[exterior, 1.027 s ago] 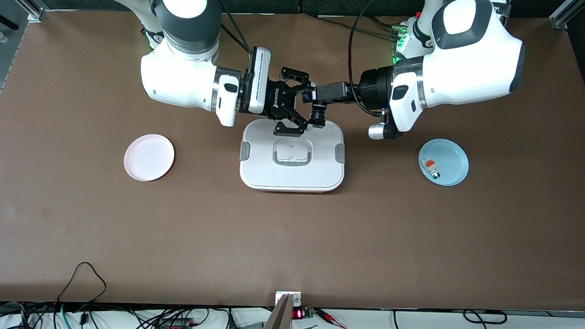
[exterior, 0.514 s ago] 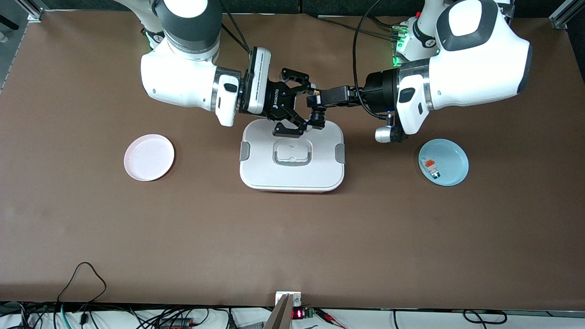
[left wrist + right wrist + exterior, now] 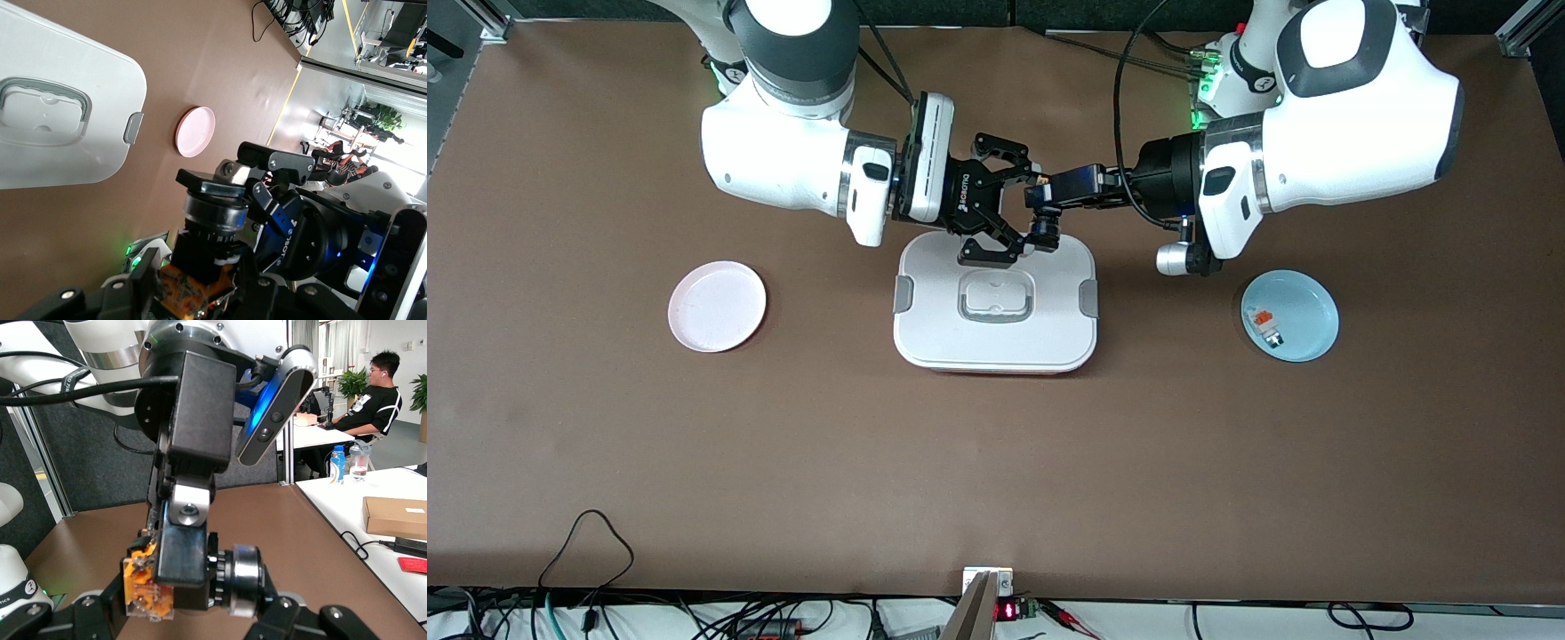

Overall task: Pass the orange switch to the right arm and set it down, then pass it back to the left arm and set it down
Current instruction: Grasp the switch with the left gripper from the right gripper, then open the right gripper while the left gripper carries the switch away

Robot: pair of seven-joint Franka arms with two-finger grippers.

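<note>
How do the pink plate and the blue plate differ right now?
The blue plate carries a small block; the pink plate carries none. The pink plate lies toward the right arm's end, the blue plate toward the left arm's. Both are small, round, beside the box.

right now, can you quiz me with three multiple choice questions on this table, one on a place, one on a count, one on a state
1. The small white block with orange tabs lies:
A. on the pink plate
B. on the blue plate
C. on the box

2. Round plates on the table:
A. one
B. two
C. three

3. The orange switch is:
A. lying on the box
B. lying on a plate
C. gripped in the air by the right hand

Answers:
1 B: the block sits on the blue plate.
2 B: only the pink plate and the blue one show.
3 C: the right hand clamps the orange switch over the box, and the left hand is closing on it.
</note>
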